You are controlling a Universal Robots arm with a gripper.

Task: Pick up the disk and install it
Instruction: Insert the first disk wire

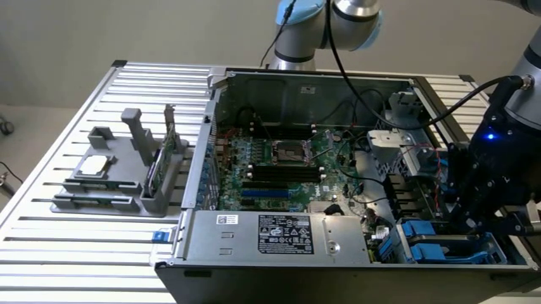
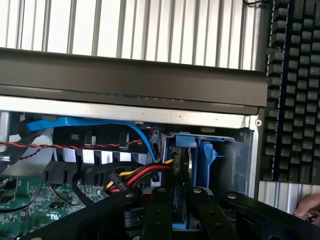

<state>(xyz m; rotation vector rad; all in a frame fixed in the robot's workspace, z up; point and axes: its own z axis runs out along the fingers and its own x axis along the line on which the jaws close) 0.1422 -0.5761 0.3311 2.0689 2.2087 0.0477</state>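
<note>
In the wrist view the disk (image 2: 179, 196) stands on edge between my gripper (image 2: 178, 216) fingers, dark at its side with a blue carrier frame (image 2: 200, 152) around it. It sits in the blue drive bay (image 1: 439, 246) at the front corner of the open computer case, on the exterior view's right. The gripper (image 1: 477, 218) hangs low over that bay and is shut on the disk. Its fingertips are hidden behind the black gripper body in the exterior view.
Red, yellow and black power cables (image 2: 135, 175) and a blue data cable (image 2: 95, 123) run close beside the bay. The motherboard (image 1: 279, 161) and power supply (image 1: 283, 235) fill the case. A grey fixture (image 1: 114, 183) holds a chip and a card. A keyboard (image 2: 295, 90) and a hand (image 2: 310, 207) lie outside the case.
</note>
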